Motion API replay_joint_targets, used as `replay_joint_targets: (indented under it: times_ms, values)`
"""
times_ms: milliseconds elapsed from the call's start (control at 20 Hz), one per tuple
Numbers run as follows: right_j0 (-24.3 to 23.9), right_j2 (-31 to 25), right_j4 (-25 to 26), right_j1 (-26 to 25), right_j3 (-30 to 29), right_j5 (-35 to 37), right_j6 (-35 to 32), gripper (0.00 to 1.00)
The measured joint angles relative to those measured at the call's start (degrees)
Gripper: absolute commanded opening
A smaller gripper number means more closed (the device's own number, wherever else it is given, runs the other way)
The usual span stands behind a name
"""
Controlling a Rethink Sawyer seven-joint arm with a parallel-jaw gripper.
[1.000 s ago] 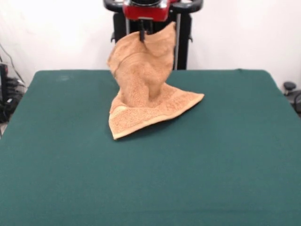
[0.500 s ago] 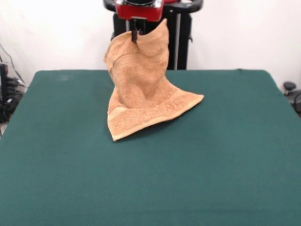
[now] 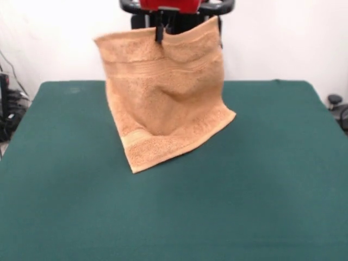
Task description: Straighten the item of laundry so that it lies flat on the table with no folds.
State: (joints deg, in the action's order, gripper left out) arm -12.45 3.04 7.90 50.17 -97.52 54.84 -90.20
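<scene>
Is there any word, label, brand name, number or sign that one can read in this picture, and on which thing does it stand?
None can be read.
The towel, held up by the claw: no tag or print shows.
The table: plain green cloth, no marks.
The red arm housing: no lettering shows.

The bench (image 3: 261, 206) is covered by a dark green felt-like cloth. Only the lower edge of the orange-tan towel (image 3: 163, 103) is rested on it, toward its far middle, with two corners touching the surface; the remainder is raised above.
</scene>
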Motion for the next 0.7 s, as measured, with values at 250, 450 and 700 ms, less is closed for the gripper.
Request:
replay_joint_targets:
  times_ms: [250, 450, 700]
  values:
    - [1.7, 0.0, 0.1, -0.2, 6.8, 6.2, 0.0, 0.0]
    - [2.9, 0.0, 0.2, -0.2, 12.2, 7.8, 0.0, 0.0]
    - [3.8, 0.0, 0.3, -1.1, 18.2, 7.7, 0.0, 0.0]
